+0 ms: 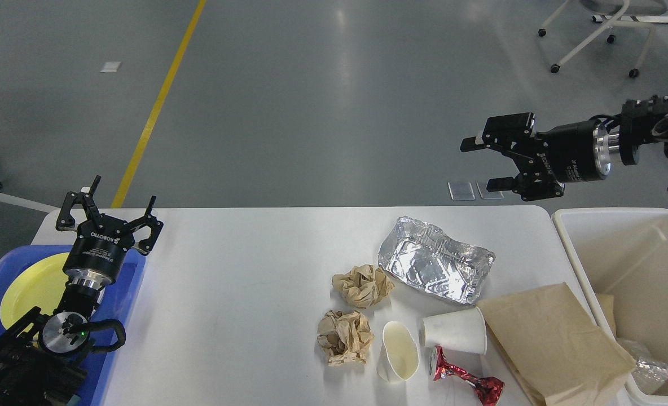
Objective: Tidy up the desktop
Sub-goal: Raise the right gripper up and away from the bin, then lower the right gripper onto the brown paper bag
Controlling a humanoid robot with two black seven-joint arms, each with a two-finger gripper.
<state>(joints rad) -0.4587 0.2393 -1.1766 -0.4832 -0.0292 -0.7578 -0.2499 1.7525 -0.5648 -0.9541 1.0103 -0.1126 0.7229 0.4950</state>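
The white desktop (238,270) carries litter on its right half: a crushed foil tray (434,264), two crumpled brown paper balls (362,285) (345,337), a squashed cream cup (399,352), a white paper cup (456,331) on its side, a red foil wrapper (466,382) and a flat brown paper bag (554,344). My left gripper (108,206) stands open and empty over the table's left end. High beyond the table's far right corner, my right gripper (483,163) points left, open and empty.
A blue tray (131,282) with a yellow plate (32,287) sits at the left edge, under my left arm. A beige bin (627,254) stands off the right edge with some trash in it. A wheeled chair (599,34) is on the floor far right.
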